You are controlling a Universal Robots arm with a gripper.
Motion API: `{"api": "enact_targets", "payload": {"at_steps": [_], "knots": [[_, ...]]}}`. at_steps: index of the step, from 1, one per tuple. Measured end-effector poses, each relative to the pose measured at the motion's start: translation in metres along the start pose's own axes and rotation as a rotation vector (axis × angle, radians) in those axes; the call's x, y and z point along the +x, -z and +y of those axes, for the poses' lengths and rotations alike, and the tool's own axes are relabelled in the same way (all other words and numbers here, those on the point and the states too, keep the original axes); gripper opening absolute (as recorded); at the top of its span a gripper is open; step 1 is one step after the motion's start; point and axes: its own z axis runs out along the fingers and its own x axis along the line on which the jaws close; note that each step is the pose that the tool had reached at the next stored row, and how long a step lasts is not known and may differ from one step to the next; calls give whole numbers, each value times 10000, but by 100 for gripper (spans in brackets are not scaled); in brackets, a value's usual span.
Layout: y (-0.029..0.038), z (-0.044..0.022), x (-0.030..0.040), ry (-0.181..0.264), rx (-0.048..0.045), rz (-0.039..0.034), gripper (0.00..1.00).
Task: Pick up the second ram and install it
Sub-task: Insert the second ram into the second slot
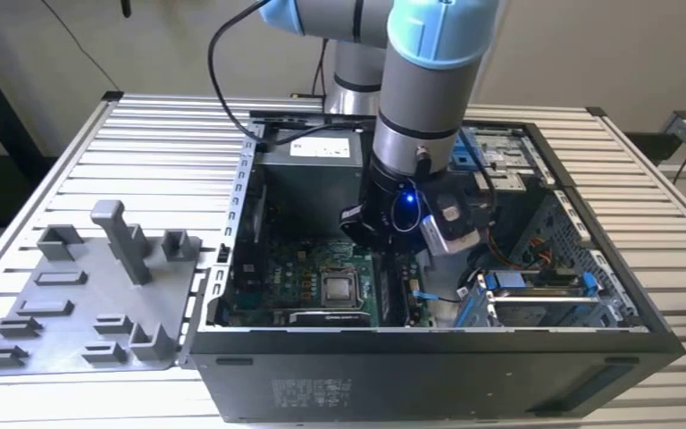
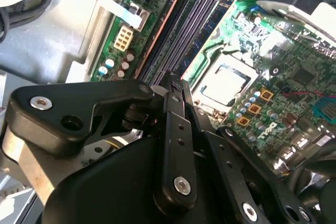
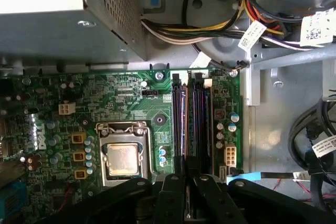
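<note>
- As I look past the gripper [image 2: 176, 85] in the second wrist view, its fingers [image 2: 176, 129] are drawn close together with at most a slim gap. I cannot tell whether they pinch anything.
- The fingertips sit right at the near end of the memory slots [image 3: 206, 124]. In the first wrist view the gripper [image 3: 186, 179] lines up with the middle of that slot bank.
- A dark blue-green stick, which I take for the second ram [image 3: 193, 124], stands on edge in the slots just ahead of the tips. In the second wrist view it is a bluish strip [image 2: 210, 22]. I cannot tell whether it is fully seated or touched by the fingers.
- The arm [image 1: 421, 98] reaches straight down into the open computer case [image 1: 439, 375], with its wrist low over the motherboard [image 3: 121, 98].
- In the exterior view the dark memory slots show below the wrist body.
- Beside the slots lies the processor socket [image 3: 122, 158]. Beyond them are the power supply [image 3: 52, 19] and a cable bundle [image 3: 210, 24].
- A grey tray [image 1: 81, 295] rests on the slatted table [image 1: 140, 143], on the exterior view's left of the case.
</note>
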Motion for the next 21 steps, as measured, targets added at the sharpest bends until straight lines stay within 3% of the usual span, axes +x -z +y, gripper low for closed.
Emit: {"api": "enact_targets", "payload": {"at_steps": [9,21], "knots": [[-61,-2,-2,-2,3,1,13],[-93,-4,-14,-13,4,6,13]]}}
